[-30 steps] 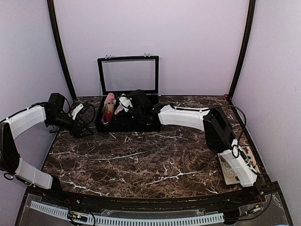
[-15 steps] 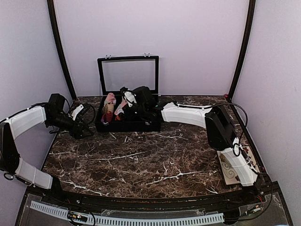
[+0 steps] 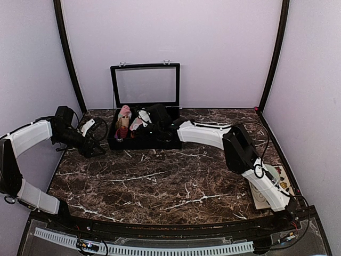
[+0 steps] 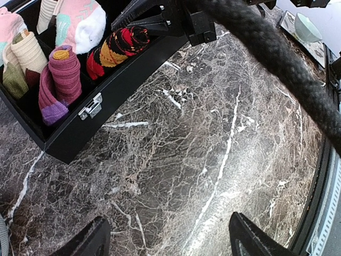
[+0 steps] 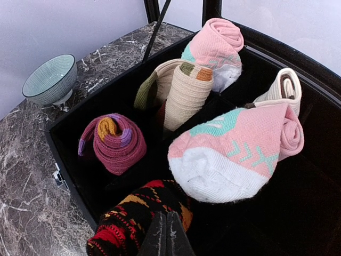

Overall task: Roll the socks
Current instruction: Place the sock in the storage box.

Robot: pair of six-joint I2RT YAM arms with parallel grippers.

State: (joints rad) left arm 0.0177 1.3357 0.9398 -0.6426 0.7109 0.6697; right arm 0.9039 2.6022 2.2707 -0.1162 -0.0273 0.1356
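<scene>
**Right jaws close at the sock box**

Overhead, the right arm (image 3: 205, 132) has swung its elbow inward since a second ago, reaching the black box (image 3: 144, 143) at the far edge of the tabletop (image 3: 160, 181). Left wrist: the left gripper (image 4: 168, 240) hangs with its jaws wide apart, empty. Right wrist: the right gripper (image 5: 166, 234), jaws now together, meets the black argyle sock (image 5: 128, 224); the pink sock (image 5: 229, 154) lies beside it, boxed.

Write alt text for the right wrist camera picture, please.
A shut pincer sits at a rolled black argyle sock in a black divided box. Beyond it lie a pink sock, a maroon roll and a tan roll; a green bowl stands outside.
</scene>
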